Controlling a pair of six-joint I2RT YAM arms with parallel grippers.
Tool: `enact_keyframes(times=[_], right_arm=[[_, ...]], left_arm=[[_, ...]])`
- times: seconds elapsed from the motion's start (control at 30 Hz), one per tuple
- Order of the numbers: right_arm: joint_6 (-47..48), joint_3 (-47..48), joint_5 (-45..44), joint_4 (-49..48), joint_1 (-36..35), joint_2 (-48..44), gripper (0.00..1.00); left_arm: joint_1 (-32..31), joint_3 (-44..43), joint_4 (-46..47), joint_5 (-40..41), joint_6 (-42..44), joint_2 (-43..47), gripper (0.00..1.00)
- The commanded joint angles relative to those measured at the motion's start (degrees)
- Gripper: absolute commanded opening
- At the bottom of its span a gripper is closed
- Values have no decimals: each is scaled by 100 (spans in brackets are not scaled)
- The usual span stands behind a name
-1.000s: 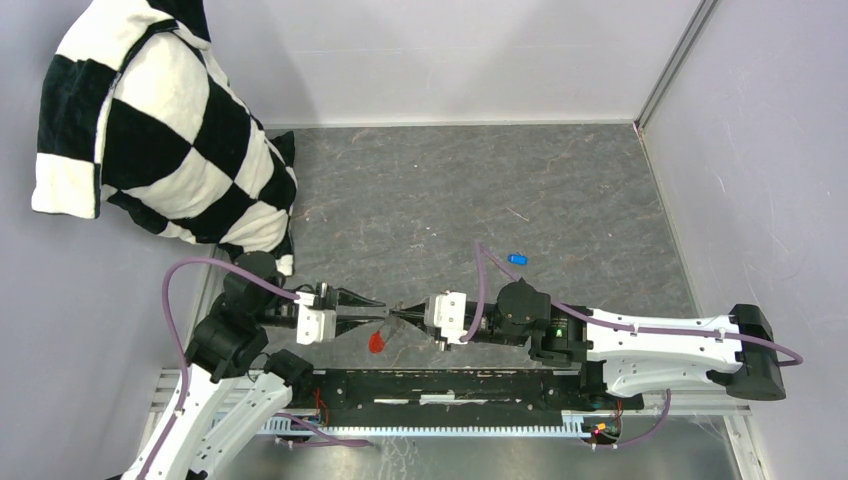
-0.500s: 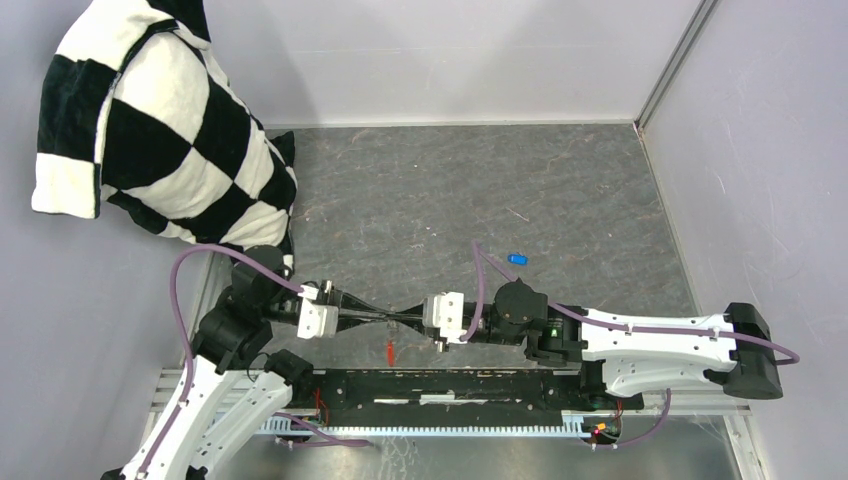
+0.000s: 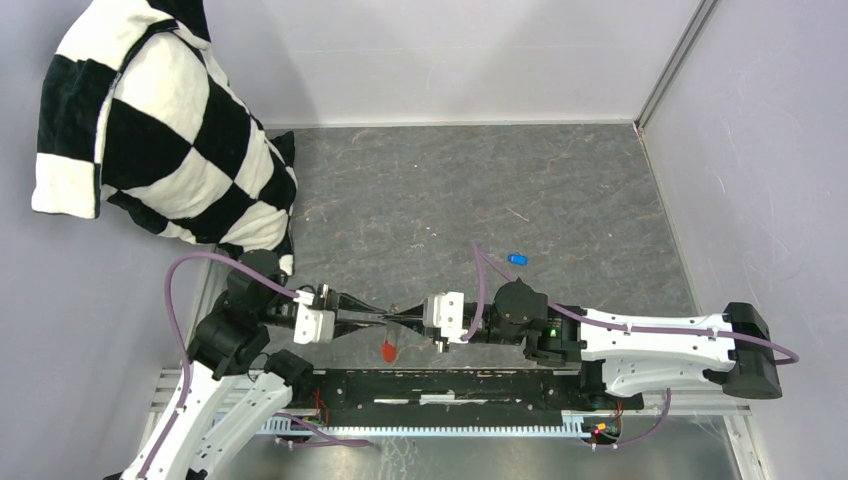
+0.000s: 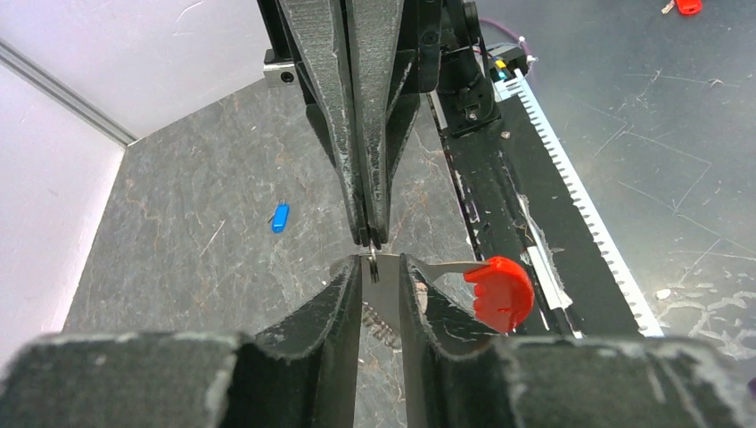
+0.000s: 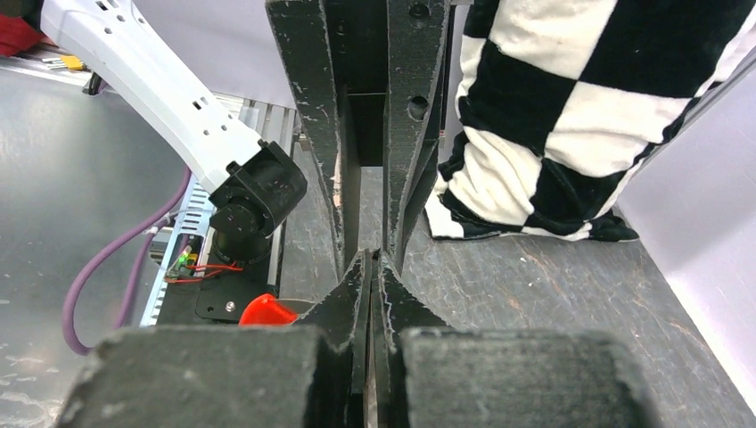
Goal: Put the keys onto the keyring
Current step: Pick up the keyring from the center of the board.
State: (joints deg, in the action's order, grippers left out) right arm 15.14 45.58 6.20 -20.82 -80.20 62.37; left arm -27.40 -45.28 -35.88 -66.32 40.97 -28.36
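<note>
We find both arms meeting tip to tip high over the near edge of the grey stone-patterned table (image 3: pixel 450 190), just beyond the black base rail (image 3: pixel 450 385).

The right gripper (image 5: pixel 373 259) has its jaws pressed together. They pinch a thin metal sliver that we take to be part of the keyring (image 4: pixel 443 266), a small metal ring with a short grey strap.

The left gripper (image 4: pixel 380 264) faces it with its jaws a narrow gap apart, straddling the right tips. The sliver stands in that gap, and we cannot tell whether either pad touches it.

The keyring's red leaf-shaped plastic tag (image 4: pixel 499 291) hangs just beside the left gripper, on the side toward the rail.

The small blue-headed metal key (image 3: pixel 516 258) lies flat on the table. It is well apart from the grippers, beyond the right wrist and near the loop of purple cable (image 3: pixel 480 275).

The widest stretch of bare table runs from the grippers toward the back wall. On the left, the black-and-white checked cushion (image 3: pixel 170 130) overhangs the table's edge close to the left arm's elbow. On the near side, the rail leaves little room.
</note>
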Motion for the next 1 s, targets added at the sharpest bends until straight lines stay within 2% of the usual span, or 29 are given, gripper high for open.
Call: enact_keyframes(times=[0.0,0.23,0.3,0.33,0.37,0.47,0.57,0.77,0.97], right_arm=[[-79,28,96,-397,-9,3,1],[-115,50,206,-432,-13,64,1],[-95,58,255,-404,-8,52,1],[-81,69,267,-349,-12,29,5],[-68,73,243,-294,-14,-11,17],[84,-76,3,-208,-5,-321,36],[243,-190,-267,-21,-11,-658,45],[367,-1,-175,668,-16,-683,49],[453,304,57,1086,-11,-355,45]], left_arm=[[-2,27,46,105,-183,46,24],[-4,10,39,152,-147,-2,4],[-2,37,43,155,-75,46,2],[-2,66,15,170,110,94,2],[-2,78,-120,172,470,167,2],[-3,132,-495,213,1683,392,2],[-2,185,-553,235,2318,499,2],[-2,104,-650,184,2652,420,2],[-2,-23,-649,187,2492,312,2]])
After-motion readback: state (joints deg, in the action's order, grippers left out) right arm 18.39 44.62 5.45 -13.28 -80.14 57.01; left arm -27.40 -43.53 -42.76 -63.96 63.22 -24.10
